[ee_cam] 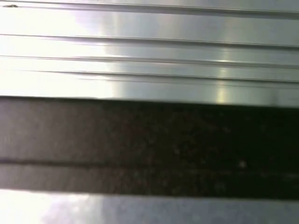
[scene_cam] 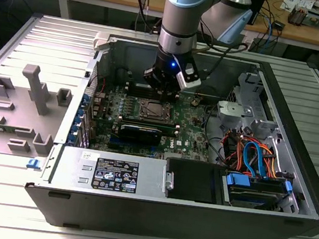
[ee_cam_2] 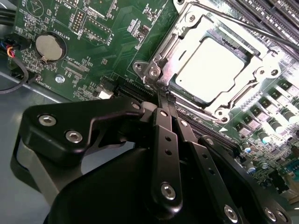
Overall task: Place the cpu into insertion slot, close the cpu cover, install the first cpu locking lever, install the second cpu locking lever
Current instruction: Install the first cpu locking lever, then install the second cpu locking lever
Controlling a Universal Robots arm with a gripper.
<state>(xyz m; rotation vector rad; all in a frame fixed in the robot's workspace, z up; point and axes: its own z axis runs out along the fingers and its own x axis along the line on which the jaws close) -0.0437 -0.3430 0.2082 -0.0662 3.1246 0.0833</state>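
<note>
black matt metal gripper (ee_cam_2: 167, 100), bolted links, faint sheen | square cpu (ee_cam_2: 211, 70) top: smooth dull silver metal, glaring | silvery cpu cover (ee_cam_2: 187, 35) frame: bright stamped metal | green motherboard (ee_cam_2: 117, 42): semi-gloss | grey ribbed metal tabletop (scene_cam: 46, 38): brushed, satin | grey matt plastic fixture blocks (scene_cam: 36, 87), left of frame

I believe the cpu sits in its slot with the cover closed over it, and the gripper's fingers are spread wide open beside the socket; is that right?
Nearly. In the second wrist view the gripper has its fingers pressed together, not spread, at the edge of the cover. The cpu does sit in the slot under the closed cover.
</note>
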